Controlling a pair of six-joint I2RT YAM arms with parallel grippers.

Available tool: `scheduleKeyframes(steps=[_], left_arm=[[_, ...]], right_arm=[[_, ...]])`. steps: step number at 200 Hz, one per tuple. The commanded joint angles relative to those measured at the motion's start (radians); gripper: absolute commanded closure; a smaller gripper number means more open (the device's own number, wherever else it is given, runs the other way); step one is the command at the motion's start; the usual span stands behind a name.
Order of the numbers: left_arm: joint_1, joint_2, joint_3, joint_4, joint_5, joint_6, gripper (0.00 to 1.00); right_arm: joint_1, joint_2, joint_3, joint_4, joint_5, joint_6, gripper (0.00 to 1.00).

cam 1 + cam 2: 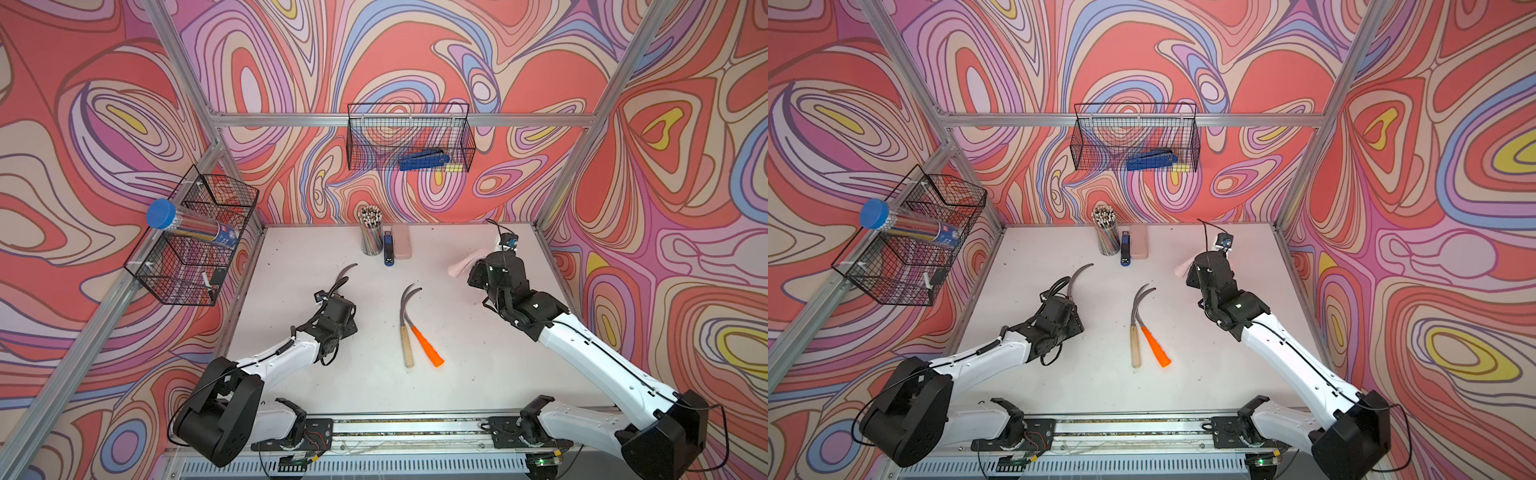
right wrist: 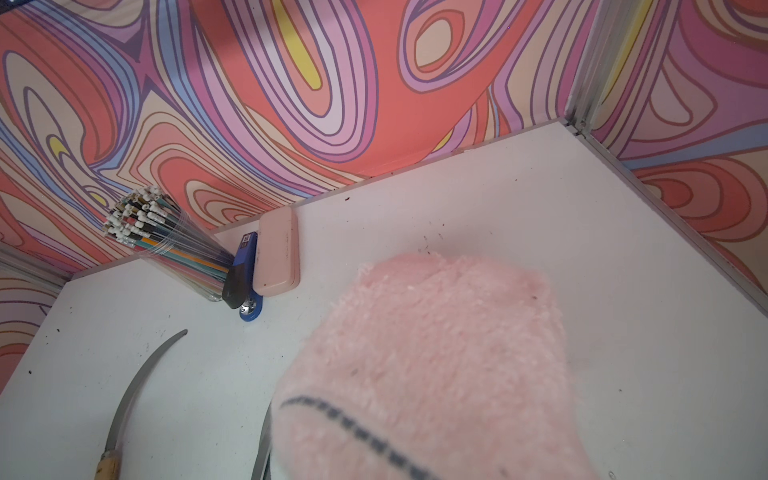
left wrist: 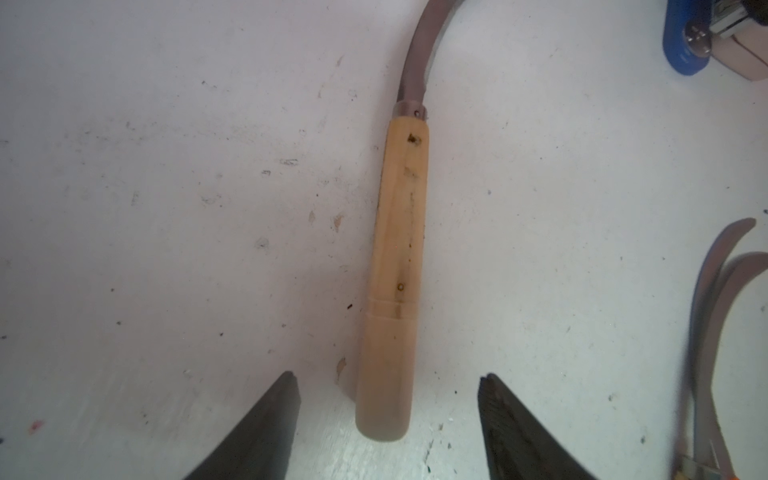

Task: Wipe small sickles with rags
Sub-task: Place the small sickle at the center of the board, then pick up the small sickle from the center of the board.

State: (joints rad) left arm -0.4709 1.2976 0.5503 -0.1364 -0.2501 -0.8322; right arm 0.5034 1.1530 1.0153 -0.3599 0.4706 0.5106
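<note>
1. Desk [image 1: 478, 332] is carrying all three sickles, each lying flat.
2. Left claw [image 3: 388, 376] is hovering low over the butt end of the pale-handled sickle [image 3: 395, 249] on the desk's left side. Its jaws are standing wide apart, with one dark finger [image 3: 266, 428] on each side of the wooden handle. Bare desk is showing in both gaps, so nothing is being gripped.
3. That sickle's curved blade is pointing toward the back wall and is showing past the left wrist in both top views.
4. Second wooden sickle [image 1: 406, 340] and orange-handled sickle [image 1: 428, 345] are lying mid-desk, well apart from both claws. Their handles are pointing toward the robot, just beside each other, and the blades are overlapping further back.
5. Right claw [image 1: 473, 272] is sitting over the right rear part of the desk, clamped tight on the rag [image 2: 436, 353]. Its fingers are not showing in the wrist view.
6. Rag is showing as fuzzy pale pink with a dark dashed stitch line and is sticking out past the claw toward the middle of the desk, clear of every sickle. Cannot tell if its far end is touching the desk.
7. Pencil cup [image 1: 371, 237], blue stapler [image 1: 388, 249] and pink case [image 1: 401, 242] are sitting in a row at the back edge, right beside one another.
8. Back wire basket [image 1: 409, 137] is hanging on the rear wall, holding a blue tool [image 1: 422, 160].
</note>
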Motion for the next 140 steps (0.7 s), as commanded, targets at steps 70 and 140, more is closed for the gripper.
scheduleKeyframes(steps=[70, 140], left_arm=[[-0.364, -0.215, 0.227, -0.332, -0.258, -0.007, 0.28], [-0.628, -0.09, 0.186, -0.232, -0.204, -0.11, 0.32]], right_arm=[[-0.003, -0.01, 0.019, 0.006, 0.008, 0.007, 1.0], [-0.003, 0.001, 0.017, 0.001, 0.044, 0.009, 1.0]])
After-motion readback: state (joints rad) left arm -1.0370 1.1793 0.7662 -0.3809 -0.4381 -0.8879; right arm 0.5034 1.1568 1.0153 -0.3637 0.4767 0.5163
